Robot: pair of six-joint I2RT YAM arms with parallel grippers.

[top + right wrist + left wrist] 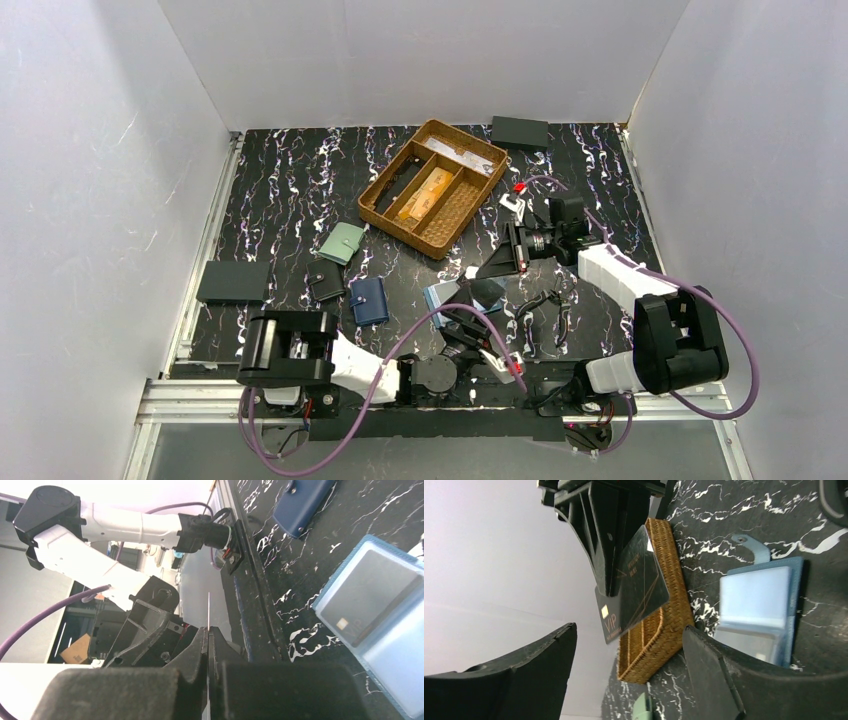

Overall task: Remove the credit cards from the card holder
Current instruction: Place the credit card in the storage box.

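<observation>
Nearest the bases: left jaws spread wide and empty, well above the surface. Below them, untouched, the card holder, open and flat, snap tab showing at its far edge. Under its clear pocket, one dark credit card with a small gold chip, lying flat, long axis seemingly along the pocket, though hard to tell through the sleeve. A little farther and lifted clear of the surface: right jaws pressed together, pinching a second dark credit card marked VIP by one edge, on edge in the air, well apart from the holder. Off to the left, a navy wallet, a small dark wallet and a pale green wallet. Farthest, the wicker basket. Judged about half done: one card out, one in the pocket. For the next draw, left arm clearly the nearer, holder below its jaws; right arm occupied until release of the pinched card. Pull probably best made flat, along the pocketed card's own length.
</observation>
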